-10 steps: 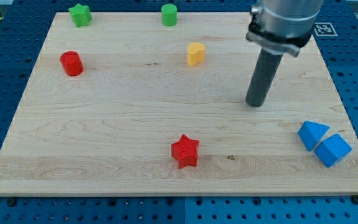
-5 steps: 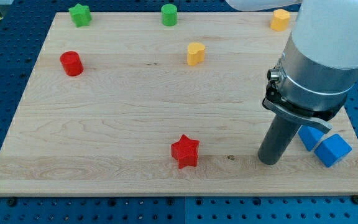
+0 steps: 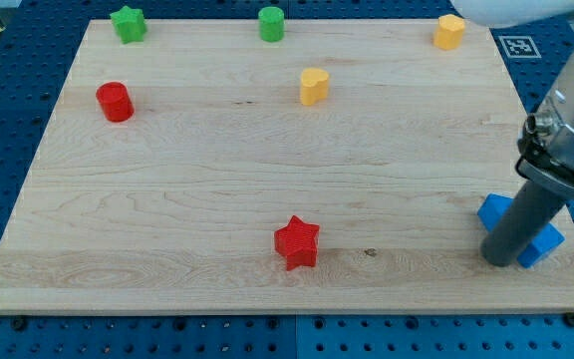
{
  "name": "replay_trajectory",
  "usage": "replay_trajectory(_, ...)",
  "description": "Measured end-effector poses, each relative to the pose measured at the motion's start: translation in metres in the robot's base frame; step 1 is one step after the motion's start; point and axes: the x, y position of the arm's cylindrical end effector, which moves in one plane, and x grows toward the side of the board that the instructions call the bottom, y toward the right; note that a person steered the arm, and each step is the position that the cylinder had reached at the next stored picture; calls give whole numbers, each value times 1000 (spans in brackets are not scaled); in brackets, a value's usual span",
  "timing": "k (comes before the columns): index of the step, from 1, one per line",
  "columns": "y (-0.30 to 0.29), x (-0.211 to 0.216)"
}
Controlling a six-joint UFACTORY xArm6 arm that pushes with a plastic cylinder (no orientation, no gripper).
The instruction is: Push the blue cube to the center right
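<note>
The blue cube (image 3: 544,242) sits near the board's bottom right corner, mostly hidden behind my rod. A second blue block (image 3: 492,209), of triangular shape, touches it on its upper left and is also partly hidden. My tip (image 3: 502,261) rests on the board right in front of both blue blocks, at the cube's lower left side, seemingly touching it.
A red star (image 3: 297,242) lies at bottom centre. A yellow heart (image 3: 313,86) is at upper centre, a yellow block (image 3: 449,31) at top right. A red cylinder (image 3: 115,102) is at left; a green star (image 3: 128,23) and green cylinder (image 3: 271,23) are along the top edge of the wooden board (image 3: 217,179).
My rod has swept from the board's upper right down towards the bottom, then right, and now stands against the two blue blocks. The blocks have hardly shifted.
</note>
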Motion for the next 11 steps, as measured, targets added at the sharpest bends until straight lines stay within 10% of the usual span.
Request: replay_trajectory(11,56,-39)
